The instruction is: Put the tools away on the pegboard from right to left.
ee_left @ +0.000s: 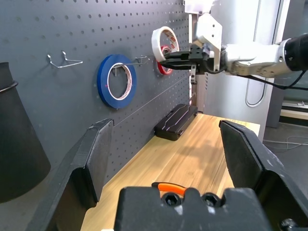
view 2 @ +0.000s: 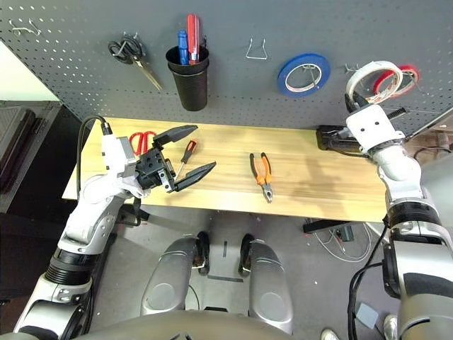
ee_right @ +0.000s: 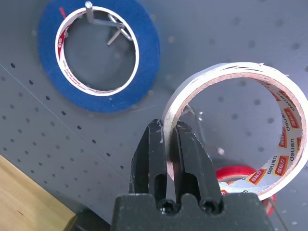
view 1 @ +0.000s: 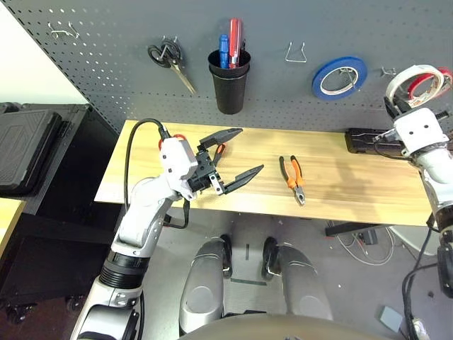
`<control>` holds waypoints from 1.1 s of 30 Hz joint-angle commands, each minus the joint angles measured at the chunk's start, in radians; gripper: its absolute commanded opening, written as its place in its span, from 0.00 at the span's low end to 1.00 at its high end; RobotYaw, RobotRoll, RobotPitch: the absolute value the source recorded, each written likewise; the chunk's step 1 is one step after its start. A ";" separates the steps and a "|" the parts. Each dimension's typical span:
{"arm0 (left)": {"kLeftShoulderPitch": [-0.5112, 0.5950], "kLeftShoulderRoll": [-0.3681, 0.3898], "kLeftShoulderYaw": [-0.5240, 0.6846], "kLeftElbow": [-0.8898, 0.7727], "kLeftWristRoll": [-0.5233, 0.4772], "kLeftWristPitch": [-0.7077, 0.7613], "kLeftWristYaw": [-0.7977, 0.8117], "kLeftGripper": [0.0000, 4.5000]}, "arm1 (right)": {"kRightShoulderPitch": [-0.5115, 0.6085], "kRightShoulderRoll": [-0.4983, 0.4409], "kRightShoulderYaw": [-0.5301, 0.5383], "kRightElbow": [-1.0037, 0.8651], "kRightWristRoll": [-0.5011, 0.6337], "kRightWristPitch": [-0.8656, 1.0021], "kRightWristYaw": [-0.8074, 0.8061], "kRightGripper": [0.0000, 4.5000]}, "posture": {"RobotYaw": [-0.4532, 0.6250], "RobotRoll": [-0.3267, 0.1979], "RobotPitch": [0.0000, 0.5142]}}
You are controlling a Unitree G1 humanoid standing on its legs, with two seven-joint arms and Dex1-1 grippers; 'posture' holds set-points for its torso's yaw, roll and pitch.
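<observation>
The first of the right-to-left placements looks to be under way rather than finished: the right gripper [ee_right: 167, 144] is raised at the far right of the pegboard [view 1: 106, 78], its jaws closed on the rim of the white tape roll [ee_right: 236, 125], which it holds up against the panel just in front of the red tape roll [ee_right: 240, 180] and to the right of the blue tape roll [view 1: 340, 76]. Whether the white roll is already over a hook cannot be told. Everything else is left to do, as far as can be judged. The orange-and-black-handled pliers [view 1: 293, 177] lie flat near the middle of the surface [view 1: 354, 191], handles toward the board. The thin screwdriver [view 2: 185, 153] and the red-handled scissors [view 2: 141, 141] lie further left, partly hidden behind the left gripper [view 2: 185, 152], which hovers above them with its jaws spread wide and holding nothing. An empty wire hook [view 1: 296, 51] between the black cup [view 1: 229, 83] and the blue roll and another hook [view 1: 64, 30] at the far left appear free. The white roll is a thin, broad ring, pale outside with a brownish inner face and red printed lettering, tilted slightly in the grip.
</observation>
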 commanded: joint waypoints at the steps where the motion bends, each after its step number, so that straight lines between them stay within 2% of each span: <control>1: 0.006 -0.002 -0.014 -0.005 0.013 -0.006 -0.002 1.00 | -0.040 0.014 0.024 0.050 -0.016 0.039 -0.006 0.01 | 0.59 0.62 0.36; 5: 0.005 -0.001 -0.015 -0.003 0.015 -0.005 0.001 1.00 | -0.080 0.030 0.035 0.089 -0.014 0.105 0.007 0.01 | 0.59 0.62 0.36; 8: 0.005 0.000 -0.016 -0.004 0.017 -0.001 0.005 1.00 | -0.092 0.044 0.035 0.101 -0.001 0.126 0.011 0.19 | 0.59 0.62 0.36; 12: 0.014 0.001 -0.017 -0.007 0.020 0.004 0.013 1.00 | -0.058 0.060 0.020 0.077 0.034 0.101 0.045 0.54 | 0.60 0.62 0.38; 17: 0.031 0.006 -0.018 -0.013 0.021 0.008 0.021 1.00 | 0.049 0.058 0.012 0.002 0.080 0.024 0.097 0.98 | 0.60 0.62 0.40; 26: 0.057 0.028 -0.020 -0.021 0.023 0.014 0.011 1.00 | 0.290 0.072 0.011 -0.203 0.160 -0.033 0.179 0.99 | 0.59 0.62 0.41; 33: 0.062 0.039 -0.023 -0.014 0.023 0.014 0.007 1.00 | 0.375 0.100 0.014 -0.294 0.189 0.024 0.199 0.99 | 0.59 0.62 0.41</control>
